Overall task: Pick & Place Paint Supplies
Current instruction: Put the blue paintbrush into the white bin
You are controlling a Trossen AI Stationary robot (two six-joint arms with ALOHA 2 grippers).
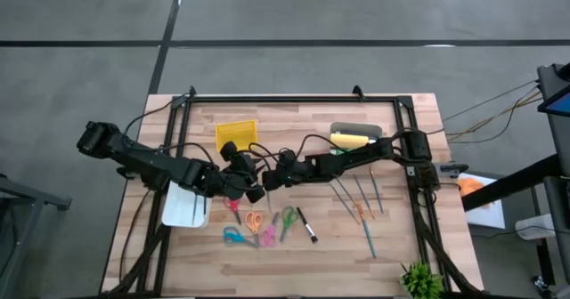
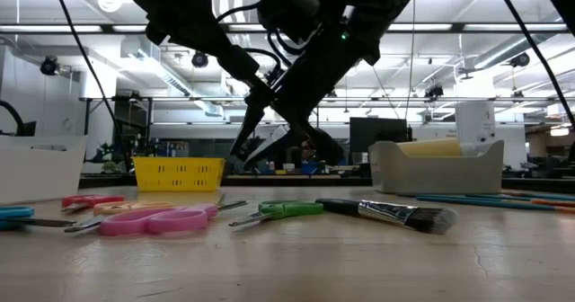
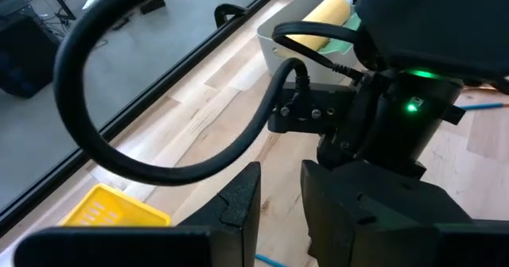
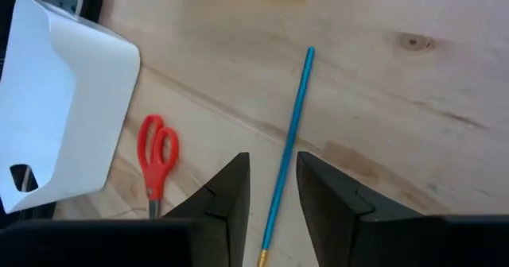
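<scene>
Teal brush point(image 4: 289, 140) on bench point(image 4: 382, 100) betw. right gripper point(image 4: 272, 189) fingers, slightly apart: light, stiff, thin, prob. rolls; pinch mid-shaft; left gripper point(image 3: 280, 194) fingers apart w/ narrow gap

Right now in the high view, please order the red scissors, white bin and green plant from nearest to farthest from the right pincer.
1. red scissors, just left of the right pincer
2. white bin, farther left
3. green plant, picture's lower right corner
</scene>
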